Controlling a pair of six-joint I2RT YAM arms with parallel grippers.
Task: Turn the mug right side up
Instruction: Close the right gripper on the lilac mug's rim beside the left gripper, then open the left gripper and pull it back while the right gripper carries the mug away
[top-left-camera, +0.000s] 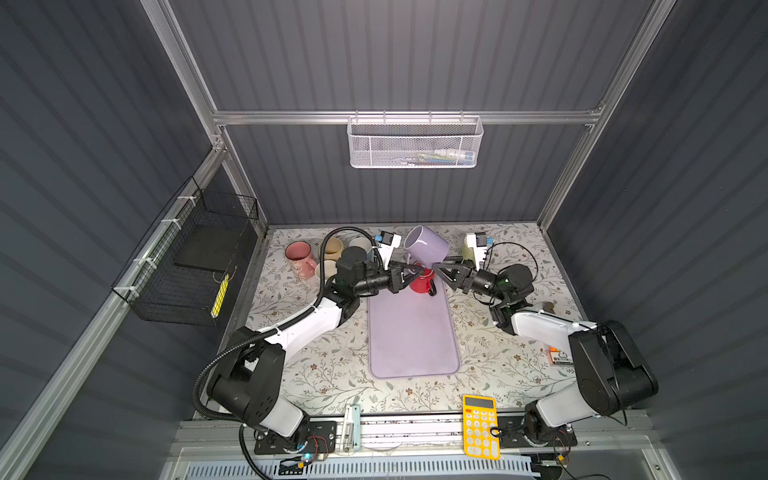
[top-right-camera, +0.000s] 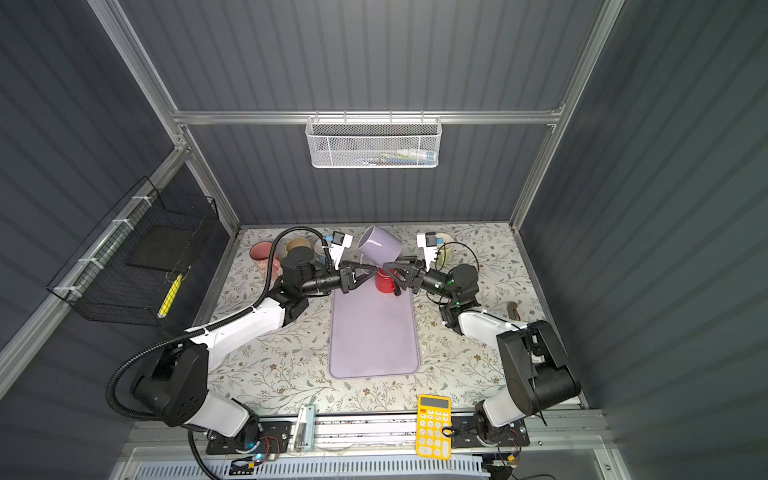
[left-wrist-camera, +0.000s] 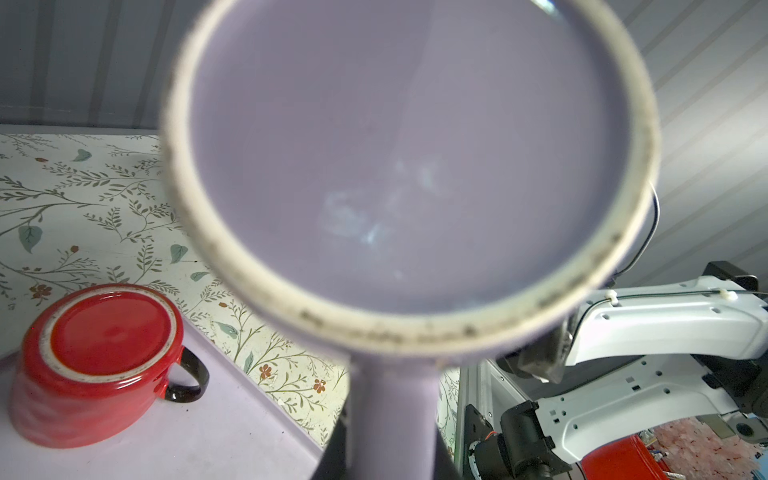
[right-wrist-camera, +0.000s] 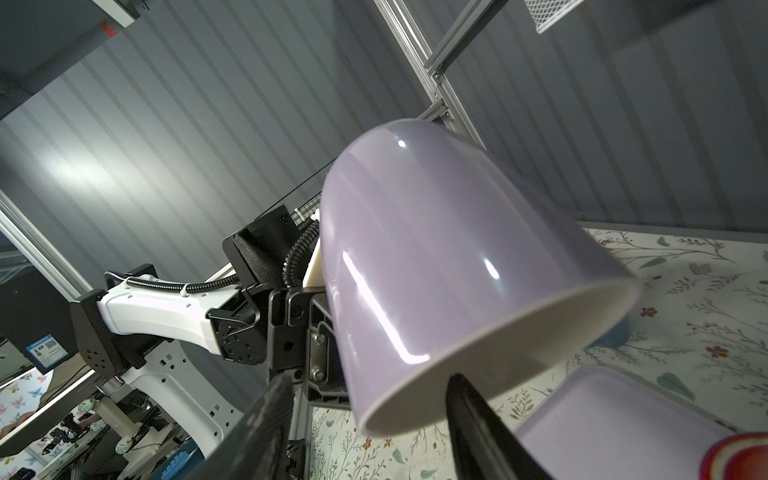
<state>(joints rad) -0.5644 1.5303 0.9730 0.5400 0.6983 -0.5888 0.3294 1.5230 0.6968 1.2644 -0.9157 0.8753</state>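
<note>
Mug (top-left-camera: 427, 246) — 1, lilac, tilted — L hand (top-left-camera: 413, 272), R hand (top-left-camera: 439, 272)

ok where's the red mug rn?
In both top views the red mug sits upside down on the far end of the lilac mat, mid-table, just near-side of the purple mug held in the air.

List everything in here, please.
lilac mug: one, lilac, held tilted
tray: one, lilac, table centre
red mug: one, red, inverted on tray
pink mug: one, pink, far left
cream mugs: two, cream, beside it
grey mug: one, grey, beside those
yellowish mug: one, yellowish, far right
calculator: one, yellow, front edge
mesh basket: one, white, back wall
wire basket: one, black, left wall
left fingers: two, black, gripping lilac mug's handle
right fingers: two, black, open at its rim
</note>
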